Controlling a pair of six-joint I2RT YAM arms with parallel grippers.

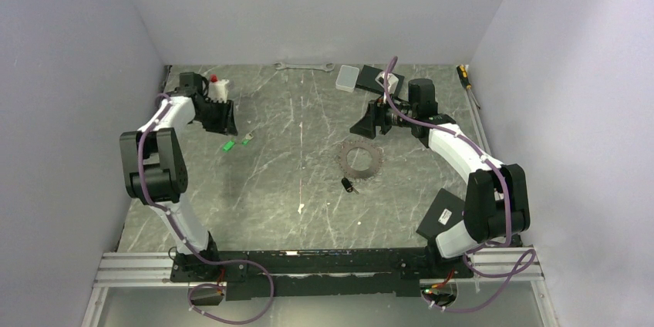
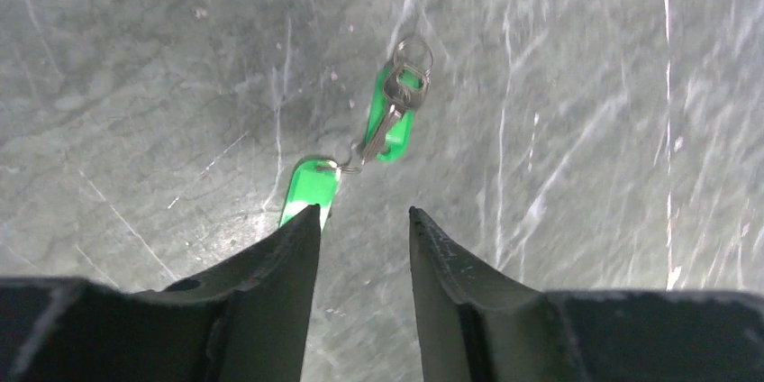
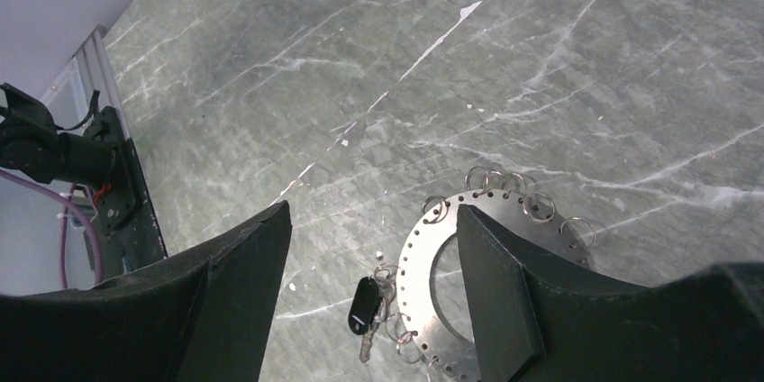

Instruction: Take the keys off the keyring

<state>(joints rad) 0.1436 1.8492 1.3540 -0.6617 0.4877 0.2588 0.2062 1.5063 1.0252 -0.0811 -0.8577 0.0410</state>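
R gripper (image 3: 374,211), fingers spread wide w/ nothing between them, is hovering just beyond the far rim of the keyring (image 3: 410,260), a flat holed metal ring lying right of centre on the desk (image 1: 308,211). The black key (image 3: 364,304) is hanging off the ring's near-left rim, its length pointing roughly at the near edge, much nearer the R gripper. L gripper (image 2: 360,213), also spread and empty, is hovering by the two green keys (image 2: 396,143), lying off the ring toward the left edge.

Left arm (image 1: 179,113) and right arm (image 1: 455,148) with white shells and black joints, purple cables (image 1: 139,159) trailing along each, left hand (image 2: 360,213) and right hand (image 3: 374,206) with matte black wedge-shaped fingers (image 2: 279,247), black base rail (image 1: 324,265) on silver framing (image 1: 131,265)
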